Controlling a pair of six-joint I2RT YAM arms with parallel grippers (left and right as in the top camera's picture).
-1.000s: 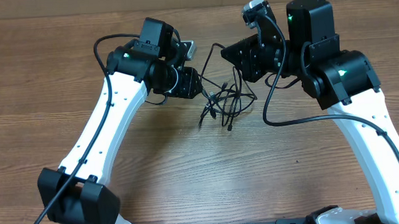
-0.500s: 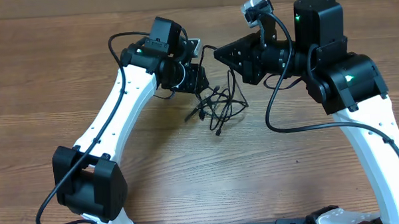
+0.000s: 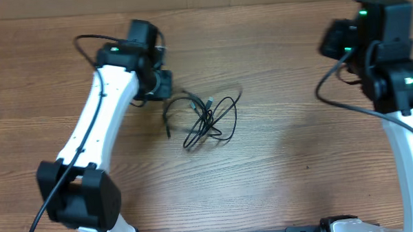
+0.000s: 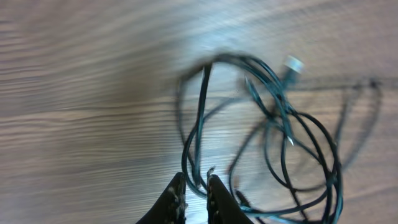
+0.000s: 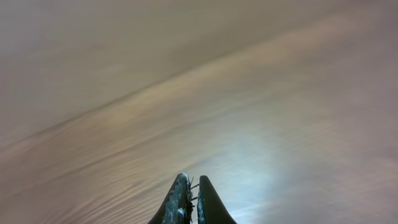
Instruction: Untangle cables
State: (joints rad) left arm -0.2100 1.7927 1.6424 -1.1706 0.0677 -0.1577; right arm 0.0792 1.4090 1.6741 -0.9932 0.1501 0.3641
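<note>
Cables (image 3: 207, 119): long axis left-right

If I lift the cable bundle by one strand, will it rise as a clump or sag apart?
Probably floppy: the cables lie in thin, loose loops, so they should droop and swing. Likely light, being so thin. The loops cross in several places, so strands may snag and rise as one clump, the silvery plug dangling.

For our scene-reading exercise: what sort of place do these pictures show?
Likely a robotics lab bench: a left arm and a right arm stand at a wooden table with tangled cables on it.
</note>
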